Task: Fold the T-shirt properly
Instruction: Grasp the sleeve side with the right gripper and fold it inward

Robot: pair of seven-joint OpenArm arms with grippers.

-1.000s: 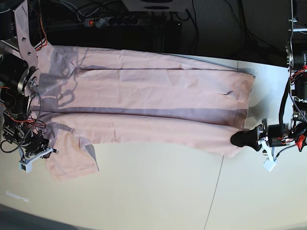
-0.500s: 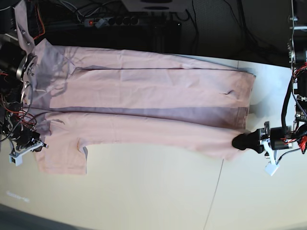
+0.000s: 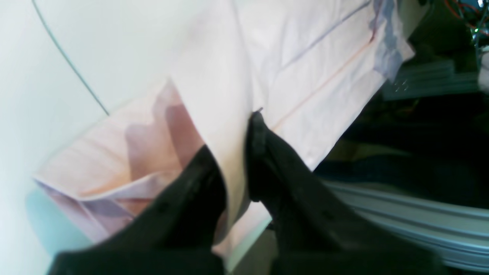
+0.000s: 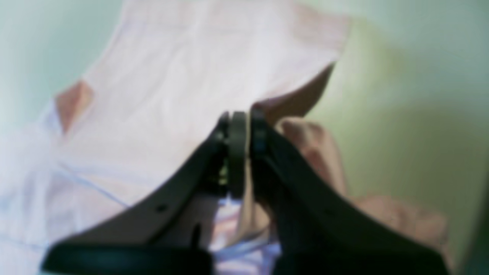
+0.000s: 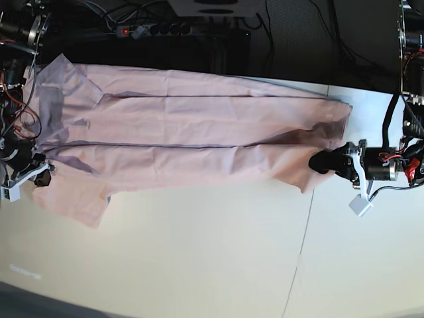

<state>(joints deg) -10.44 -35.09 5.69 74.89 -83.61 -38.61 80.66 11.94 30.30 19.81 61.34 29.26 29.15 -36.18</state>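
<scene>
The pale pink T-shirt (image 5: 192,132) lies stretched lengthwise across the table, its near long side lifted into a fold over the middle. On the base view's right, my left gripper (image 5: 322,161) is shut on the T-shirt's hem corner; in the left wrist view the T-shirt (image 3: 237,99) is pinched between the black fingers (image 3: 267,152) of the left gripper (image 3: 244,152). At the left edge, my right gripper (image 5: 41,177) is shut on the shoulder end by the sleeve (image 5: 69,199). In the right wrist view the right gripper (image 4: 240,130) clamps the blurred T-shirt (image 4: 191,76).
A power strip (image 5: 156,28) and cables run along the dark back edge behind the table. A seam line (image 5: 301,252) crosses the pale table (image 5: 199,258) on the right. Arm wiring (image 5: 16,99) crowds the far left; the other arm's mount (image 5: 411,79) stands at the far right.
Both grippers have carried the near edge of the T-shirt toward the back, narrowing the cloth; the right gripper also moved left and the left gripper rose, pulling it taut.
</scene>
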